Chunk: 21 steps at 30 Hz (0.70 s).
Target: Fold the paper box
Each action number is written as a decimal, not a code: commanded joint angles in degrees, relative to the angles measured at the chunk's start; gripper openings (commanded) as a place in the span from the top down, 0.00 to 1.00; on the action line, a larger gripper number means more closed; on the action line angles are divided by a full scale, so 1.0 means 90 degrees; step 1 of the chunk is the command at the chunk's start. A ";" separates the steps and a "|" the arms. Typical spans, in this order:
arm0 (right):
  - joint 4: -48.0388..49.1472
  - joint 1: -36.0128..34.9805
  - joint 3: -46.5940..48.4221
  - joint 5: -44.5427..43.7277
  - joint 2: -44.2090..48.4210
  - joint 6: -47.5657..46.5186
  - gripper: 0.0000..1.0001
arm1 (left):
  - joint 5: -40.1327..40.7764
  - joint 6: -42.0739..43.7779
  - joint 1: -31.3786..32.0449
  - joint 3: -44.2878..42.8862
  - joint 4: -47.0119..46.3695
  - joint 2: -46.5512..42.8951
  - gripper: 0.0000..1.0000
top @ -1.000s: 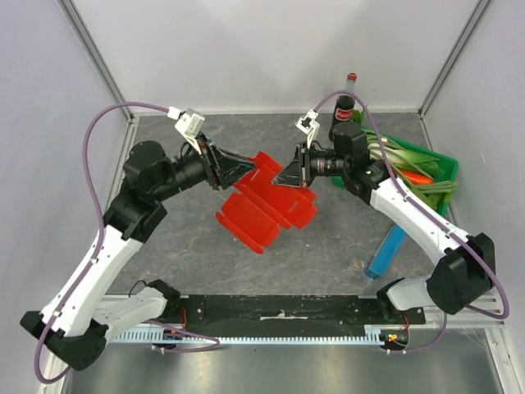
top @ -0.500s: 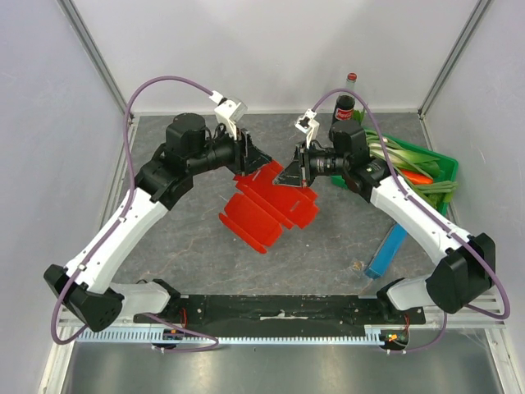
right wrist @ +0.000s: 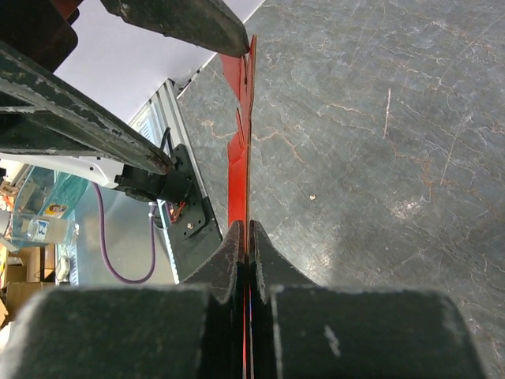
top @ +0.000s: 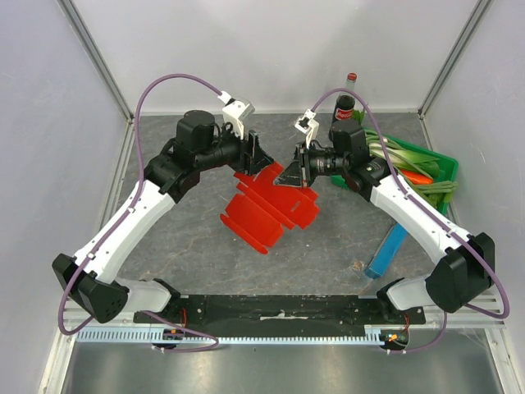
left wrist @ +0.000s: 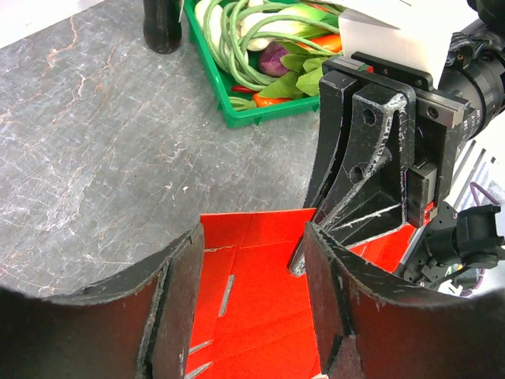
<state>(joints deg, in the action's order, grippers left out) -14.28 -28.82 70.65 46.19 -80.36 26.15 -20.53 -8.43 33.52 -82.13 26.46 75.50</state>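
Note:
The paper box (top: 267, 205) is a flat bright red die-cut sheet, held tilted above the grey table. My right gripper (top: 289, 176) is shut on its upper right edge. In the right wrist view the sheet (right wrist: 245, 150) runs edge-on out of the closed gripper (right wrist: 248, 237). My left gripper (top: 261, 160) is open at the sheet's top edge, close to the right gripper. In the left wrist view the red sheet (left wrist: 252, 292) lies between and below the two spread fingers (left wrist: 331, 300), with the right gripper's fingers (left wrist: 355, 174) just beyond.
A green crate (top: 447, 168) of vegetables stands at the back right, also in the left wrist view (left wrist: 237, 99). A dark bottle (top: 344, 107) stands behind it. A narrow blue box (top: 385, 250) lies at the right. White walls enclose the table.
My left gripper has moved down and slightly right at the sheet's top edge, next to the right gripper. The right arm and the sheet have stayed put.

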 commanded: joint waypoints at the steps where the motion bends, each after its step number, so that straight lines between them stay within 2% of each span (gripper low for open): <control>1: 0.0103 -0.0030 0.0324 0.0150 0.0032 -0.0093 1.00 | 0.0133 0.0243 -0.0003 -0.0152 -0.0205 -0.0030 0.39; 5: 0.0093 -0.0050 0.0324 0.0170 0.0042 -0.0103 1.00 | -0.0178 0.0126 -0.0237 -0.0074 -0.0361 -0.0137 0.38; 8: 0.0103 -0.0069 0.0333 0.0189 0.0042 -0.0113 1.00 | -0.0832 0.0087 -0.0393 -0.0055 -0.0459 -0.0128 0.38; 9: 0.0093 -0.0069 0.0343 0.0199 0.0042 -0.0122 1.00 | -0.1211 0.0106 -0.0413 -0.0045 -0.0479 -0.0128 0.42; 12: 0.0093 -0.0069 0.0353 0.0180 0.0052 -0.0123 1.00 | -0.1380 0.0116 -0.0414 -0.0093 -0.0401 -0.0060 0.54; 13: 0.0093 -0.0079 0.0363 0.0189 0.0042 -0.0113 1.00 | -0.1400 0.0145 -0.0414 -0.0103 -0.0333 -0.0030 0.55; 16: 0.0093 -0.0128 0.0402 0.0190 0.0032 -0.0103 1.00 | -0.1283 0.0252 -0.0414 -0.0123 -0.0206 0.0028 0.55; 21: 0.0083 -0.0157 0.0450 0.0190 0.0012 -0.0103 1.00 | -0.0952 0.0331 -0.0414 -0.0132 -0.0186 0.0019 0.47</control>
<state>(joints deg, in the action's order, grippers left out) -15.20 -29.69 71.46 46.83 -80.36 25.82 -28.91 -7.92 29.50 -82.13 25.10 75.48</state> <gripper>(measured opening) 0.011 0.504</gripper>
